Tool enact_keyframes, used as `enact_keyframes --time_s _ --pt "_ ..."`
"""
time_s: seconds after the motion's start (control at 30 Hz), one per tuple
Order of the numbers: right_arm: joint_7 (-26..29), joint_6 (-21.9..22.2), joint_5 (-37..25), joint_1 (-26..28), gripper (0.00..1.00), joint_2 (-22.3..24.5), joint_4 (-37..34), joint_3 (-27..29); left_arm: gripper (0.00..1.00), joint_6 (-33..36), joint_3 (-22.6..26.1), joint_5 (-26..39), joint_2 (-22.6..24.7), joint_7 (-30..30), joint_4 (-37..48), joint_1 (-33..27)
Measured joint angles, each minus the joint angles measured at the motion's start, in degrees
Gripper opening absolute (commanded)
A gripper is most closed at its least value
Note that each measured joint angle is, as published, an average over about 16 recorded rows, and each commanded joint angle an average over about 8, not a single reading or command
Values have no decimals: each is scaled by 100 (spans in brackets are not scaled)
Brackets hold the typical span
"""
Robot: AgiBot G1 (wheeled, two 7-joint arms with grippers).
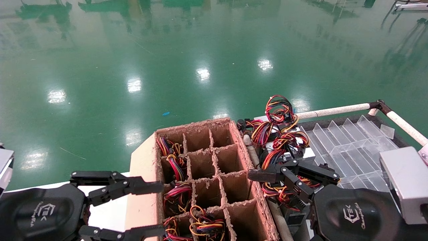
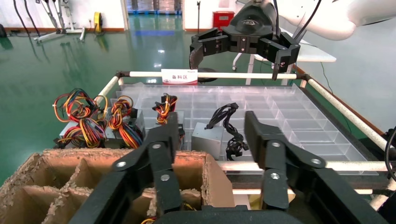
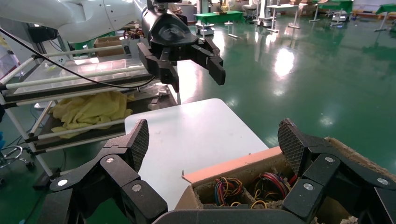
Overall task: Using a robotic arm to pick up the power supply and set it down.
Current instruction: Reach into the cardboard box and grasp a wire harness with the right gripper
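At about four o'clock from the cardboard divider box (image 1: 204, 174), the power supply (image 1: 279, 140) lies under the right gripper (image 1: 287, 175), whose fingers are spread apart and empty; it looks heavy and hard, so grab its metal sides, not the floppy wires (image 1: 279, 110).

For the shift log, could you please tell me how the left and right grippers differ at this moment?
The left gripper hovers at the box's left edge, by the white table; the right gripper hovers past the box's right side, at the clear tray's left end. Wire bundles by the left gripper sit in cells; power supplies under the right gripper lie loose. Both are open, hold nothing, and face each other.
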Motion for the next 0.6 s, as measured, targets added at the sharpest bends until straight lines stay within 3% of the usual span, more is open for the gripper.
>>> enact_keyframes --time_s 0.6 --pt "18 -157 -1377 784 100 -738 -868 -838 0 1 2 -1 0 1 2 -1"
